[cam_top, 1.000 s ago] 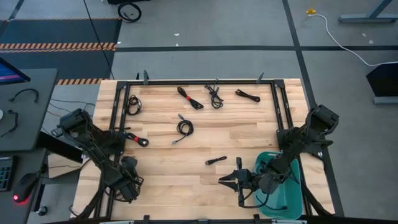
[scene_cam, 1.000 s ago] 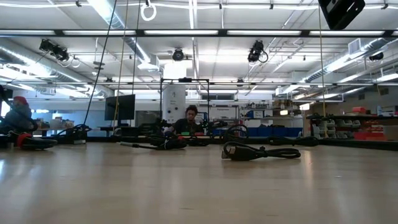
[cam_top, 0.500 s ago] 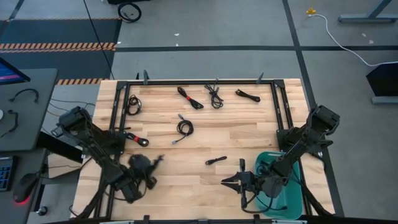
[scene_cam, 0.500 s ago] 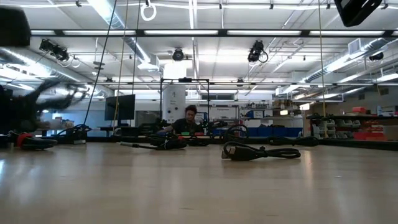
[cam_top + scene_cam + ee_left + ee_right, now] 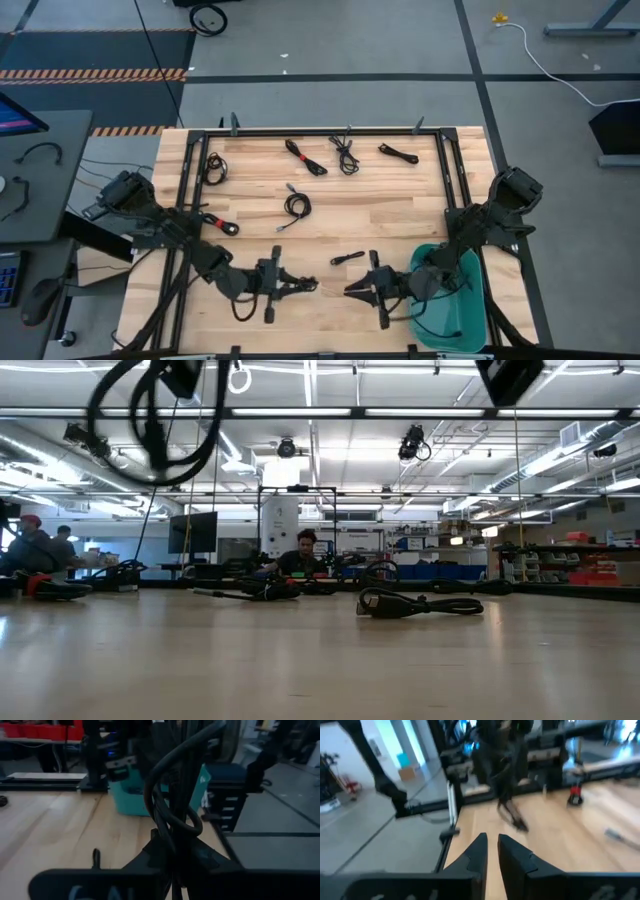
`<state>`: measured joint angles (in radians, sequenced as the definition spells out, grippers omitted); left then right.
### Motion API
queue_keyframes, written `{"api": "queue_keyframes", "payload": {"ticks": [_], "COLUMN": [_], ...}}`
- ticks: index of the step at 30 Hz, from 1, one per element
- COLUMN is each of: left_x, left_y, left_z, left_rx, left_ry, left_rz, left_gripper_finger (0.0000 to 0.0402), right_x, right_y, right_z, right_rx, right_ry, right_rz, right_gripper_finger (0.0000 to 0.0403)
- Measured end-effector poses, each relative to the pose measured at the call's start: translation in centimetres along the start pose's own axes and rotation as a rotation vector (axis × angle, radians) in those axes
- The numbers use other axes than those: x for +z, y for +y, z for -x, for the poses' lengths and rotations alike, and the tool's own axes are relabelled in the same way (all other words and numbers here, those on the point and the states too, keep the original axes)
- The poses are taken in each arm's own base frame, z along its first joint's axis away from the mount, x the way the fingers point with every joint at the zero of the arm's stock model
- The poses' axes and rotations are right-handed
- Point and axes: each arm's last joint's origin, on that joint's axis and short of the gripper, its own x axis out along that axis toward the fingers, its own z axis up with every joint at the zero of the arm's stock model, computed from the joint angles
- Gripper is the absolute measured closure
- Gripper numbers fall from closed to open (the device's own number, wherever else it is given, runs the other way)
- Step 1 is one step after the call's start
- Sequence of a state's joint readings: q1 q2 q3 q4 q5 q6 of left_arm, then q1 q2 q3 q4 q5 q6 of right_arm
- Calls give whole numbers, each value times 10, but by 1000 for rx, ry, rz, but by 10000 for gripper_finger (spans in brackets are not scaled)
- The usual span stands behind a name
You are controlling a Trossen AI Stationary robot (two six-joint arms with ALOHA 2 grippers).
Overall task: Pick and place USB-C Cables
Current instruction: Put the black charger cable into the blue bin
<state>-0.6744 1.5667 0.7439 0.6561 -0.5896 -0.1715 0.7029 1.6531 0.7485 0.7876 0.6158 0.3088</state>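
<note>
Several black USB-C cables lie flat on the wooden table: a short one (image 5: 347,258) near the middle, a coil (image 5: 296,205), a red-tied bundle (image 5: 220,222) at the left, and more along the far edge (image 5: 305,157) (image 5: 345,155) (image 5: 398,153) (image 5: 214,167). Several bundles show in the low view. My left gripper (image 5: 312,286) hovers near the near edge, pointing right, shut on a looped black cable. My right gripper (image 5: 350,290) (image 5: 491,840) faces it from the right, just nearer than the short cable, with a narrow gap between its fingers and nothing in it.
A teal bin (image 5: 470,305) stands at the near right corner under the right arm. A black frame (image 5: 320,131) runs round the table's far and side edges. In the low view, people sit in the room behind the table. Bare wood lies between the cables.
My left arm has swung out from its folded place at the near left corner, toward the table's right along the near edge. Its gripper now points at the right gripper. My right gripper has shifted a little toward the left. Only the cable in my left gripper has moved.
</note>
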Motion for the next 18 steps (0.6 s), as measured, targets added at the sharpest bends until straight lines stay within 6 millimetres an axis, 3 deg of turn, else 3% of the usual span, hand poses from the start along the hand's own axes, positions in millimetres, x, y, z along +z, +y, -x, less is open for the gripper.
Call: {"api": "queue_keyframes", "payload": {"ticks": [11,18], "left_x": [2,3], "left_y": [15,17], "left_z": [-9,-10], "left_rx": [39,43], "left_ry": [4,-5], "left_rz": [2,10], "left_gripper_finger": [360,358], "right_x": [28,29], "right_y": [-28,-20], "right_z": [-21,-58], "right_rx": [8,9], "right_ry": [-162,-178], "right_rz": [118,276], "right_gripper_finger": [224,179]}}
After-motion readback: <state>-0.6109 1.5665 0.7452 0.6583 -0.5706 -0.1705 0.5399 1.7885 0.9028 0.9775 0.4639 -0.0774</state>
